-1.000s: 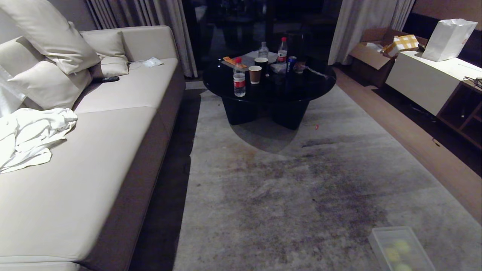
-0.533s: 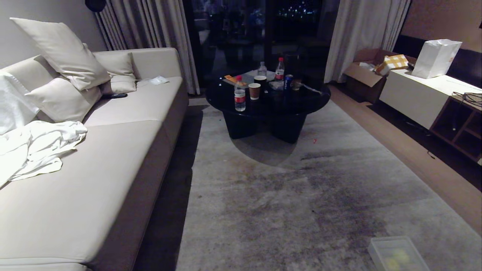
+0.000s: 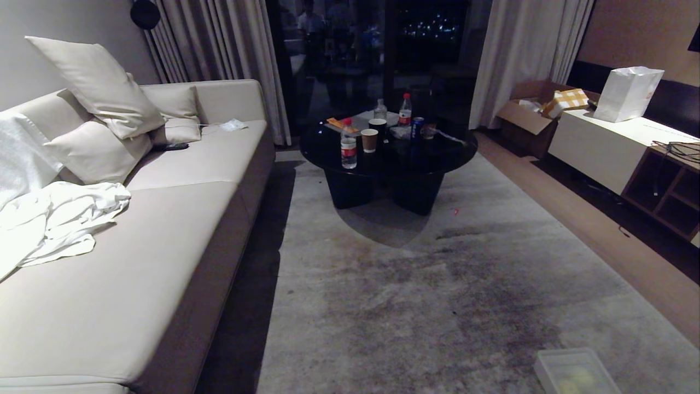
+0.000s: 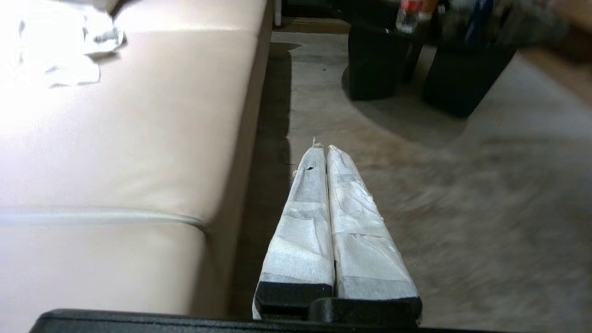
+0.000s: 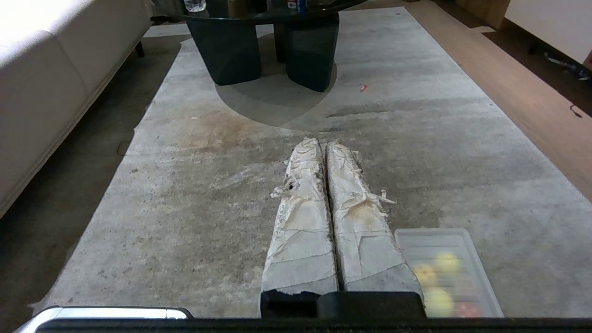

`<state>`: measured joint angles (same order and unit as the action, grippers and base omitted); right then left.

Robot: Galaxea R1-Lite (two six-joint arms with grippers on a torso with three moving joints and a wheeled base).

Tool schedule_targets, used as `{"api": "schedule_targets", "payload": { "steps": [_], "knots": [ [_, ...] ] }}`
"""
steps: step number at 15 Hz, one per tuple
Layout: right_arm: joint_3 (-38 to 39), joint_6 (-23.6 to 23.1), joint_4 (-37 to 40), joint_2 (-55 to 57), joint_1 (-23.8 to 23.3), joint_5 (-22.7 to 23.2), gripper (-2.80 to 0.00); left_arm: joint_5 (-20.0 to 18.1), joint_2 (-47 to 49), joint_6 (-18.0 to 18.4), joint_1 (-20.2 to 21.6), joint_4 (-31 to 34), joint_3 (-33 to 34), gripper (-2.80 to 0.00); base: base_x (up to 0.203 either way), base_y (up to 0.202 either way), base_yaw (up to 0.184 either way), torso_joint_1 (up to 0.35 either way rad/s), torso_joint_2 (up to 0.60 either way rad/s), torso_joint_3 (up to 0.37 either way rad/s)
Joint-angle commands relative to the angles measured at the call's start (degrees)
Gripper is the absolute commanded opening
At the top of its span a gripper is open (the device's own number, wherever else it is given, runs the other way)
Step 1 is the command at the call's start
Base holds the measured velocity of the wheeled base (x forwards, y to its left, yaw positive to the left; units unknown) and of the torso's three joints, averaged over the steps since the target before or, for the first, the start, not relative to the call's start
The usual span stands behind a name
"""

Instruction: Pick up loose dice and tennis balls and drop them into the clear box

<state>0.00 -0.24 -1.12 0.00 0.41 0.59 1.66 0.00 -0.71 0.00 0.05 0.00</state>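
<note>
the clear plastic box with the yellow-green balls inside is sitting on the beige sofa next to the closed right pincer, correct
Not quite. The clear plastic box sits on the grey carpet, not on the beige sofa, as the right wrist view shows. The rest holds: fuzzy yellow-green balls lie inside it, and the closed right pincer is beside it.

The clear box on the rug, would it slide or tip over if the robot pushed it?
The clear box would probably slide rather than tip: its walls look low and it lies flat on the rug. It looks like thin plastic, so likely light, though the yellow-green balls showing through it add some weight. They might roll around inside when it moves.
</note>
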Motion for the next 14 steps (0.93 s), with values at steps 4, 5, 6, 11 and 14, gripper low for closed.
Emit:
{"api": "schedule_targets", "payload": {
  "steps": [4, 5, 6, 11, 14],
  "knots": [
    [0.62, -0.02, -0.02, 0.09, 0.02, 0.02, -2.80, -0.42, 0.09, 0.34, 0.00, 0.13, 0.09, -2.80, 0.000, 0.000, 0.000, 0.000, 0.00, 0.000],
    [0.61, -0.02, -0.02, 0.09, 0.02, 0.02, -2.80, -0.16, 0.09, 0.00, 0.00, 0.13, 0.09, -2.80, 0.000, 0.000, 0.000, 0.000, 0.00, 0.000],
    [0.62, -0.02, -0.02, 0.09, 0.02, 0.02, -2.80, 0.23, 0.09, -0.74, 0.00, 0.04, 0.09, -2.80, 0.000, 0.000, 0.000, 0.000, 0.00, 0.000],
    [0.62, -0.02, -0.02, 0.09, 0.02, 0.02, -2.80, 0.35, 0.09, -0.89, 0.00, -0.05, 0.09, -2.80, 0.000, 0.000, 0.000, 0.000, 0.00, 0.000],
    [0.53, -0.02, -0.02, 0.09, 0.02, 0.02, -2.80, 0.36, 0.09, -1.04, 0.00, -0.05, 0.09, -2.80, -0.146, 0.000, -0.002, 0.001, 0.00, 0.004]
  ]
}}
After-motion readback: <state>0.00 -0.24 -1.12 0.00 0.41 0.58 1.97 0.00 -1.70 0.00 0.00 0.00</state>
